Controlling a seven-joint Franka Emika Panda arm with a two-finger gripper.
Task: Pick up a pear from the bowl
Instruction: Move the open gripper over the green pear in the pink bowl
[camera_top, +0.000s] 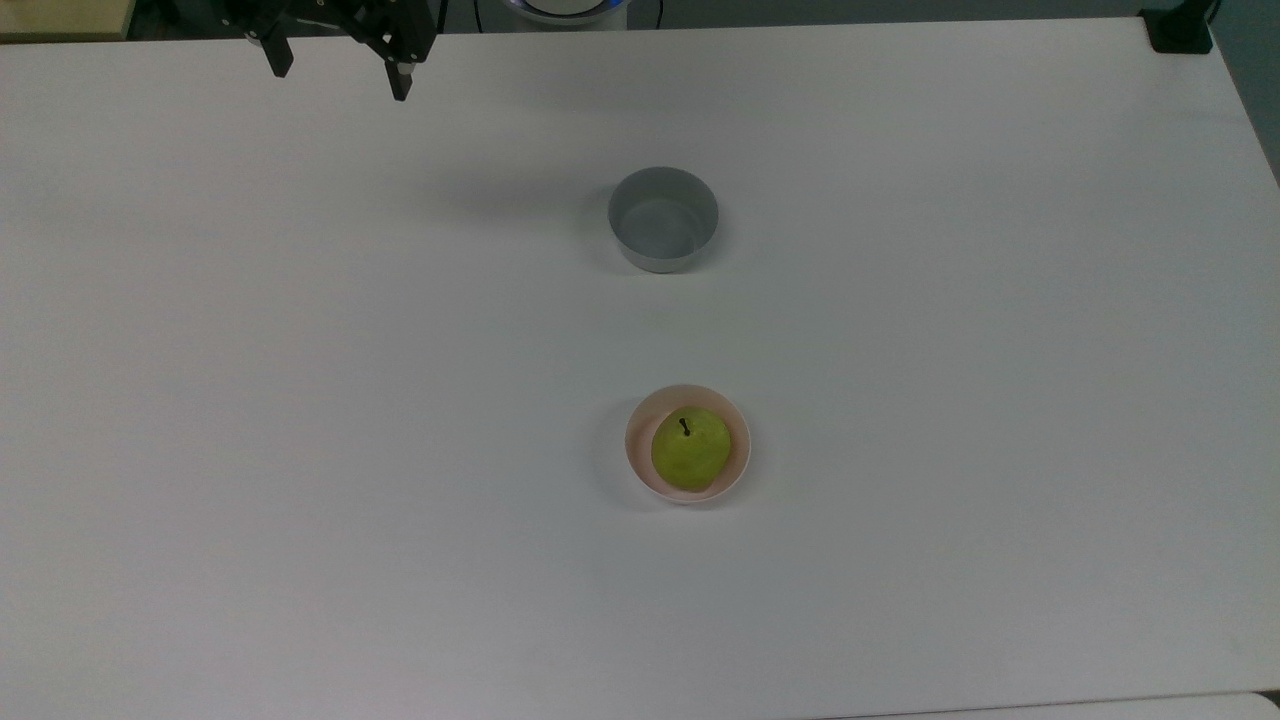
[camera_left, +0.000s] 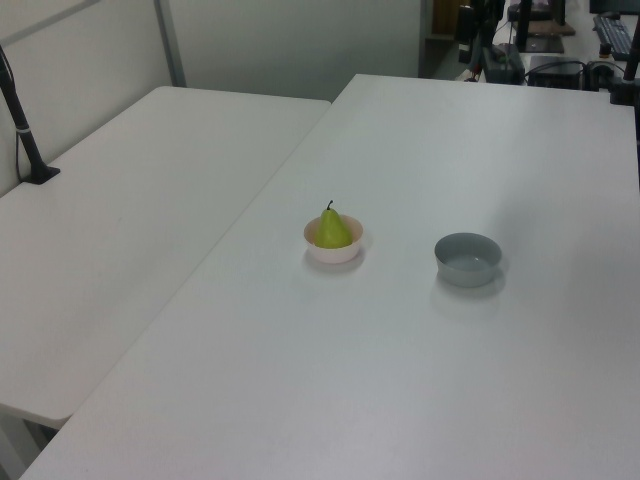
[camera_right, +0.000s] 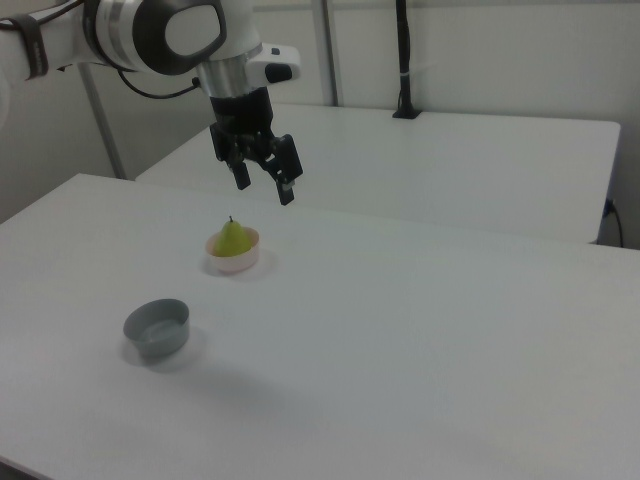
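Wide white desk, bare apart from two small bowls set well apart along its middle. In the pale pink bowl, a yellow-green pear standing upright with its short dark stem pointing up — taller than the shallow rim, so most of the fruit sits exposed and reachable from above. Beyond it in the top view, a deeper grey bowl, straight-walled and with nothing inside. High at the top view's upper left edge, the black gripper, fingers spread apart and holding nothing, raised off the desk and far from both bowls. In the right view, the same gripper hanging from a white arm, pointing down, higher up and nearer the camera than the pink bowl and the pear. Judged as the very start of the task: approach not yet made, pear untouched. Likely need — centring over the fruit and descending with fingers straddling its widest part, clear of the thin rim to avoid tipping the light bowl.
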